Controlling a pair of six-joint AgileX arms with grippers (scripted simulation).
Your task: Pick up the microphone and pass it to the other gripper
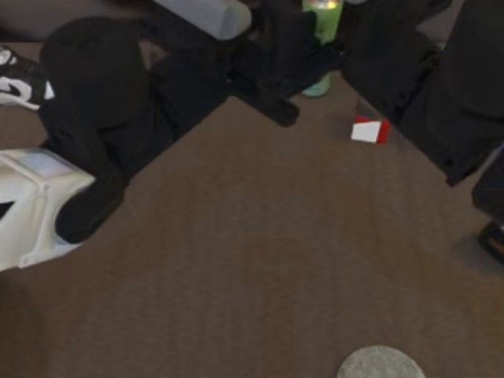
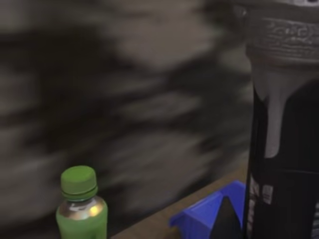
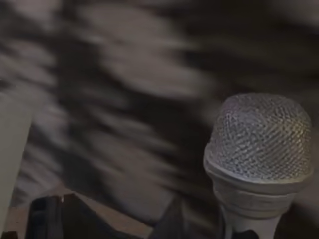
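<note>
The microphone [image 2: 281, 149] stands upright off the table. In the left wrist view its black handle and silver collar fill the side of the picture, right against my left gripper [image 2: 227, 221]. The right wrist view shows its silver mesh head [image 3: 261, 139] just beside my right gripper [image 3: 174, 219]. In the top view both arms are raised and meet at the back middle, the left gripper [image 1: 295, 55] facing the right gripper [image 1: 366, 51]. The microphone is hidden among their black parts there. Which gripper holds it does not show.
A green bottle [image 1: 323, 20] [image 2: 79, 209] stands at the back edge, with a blue object [image 2: 199, 219] near it. A red-and-white box [image 1: 369, 130] lies at back right. A grey round object [image 1: 380, 364] sits at the front edge. An orange-edged thing [image 1: 494, 240] is at far right.
</note>
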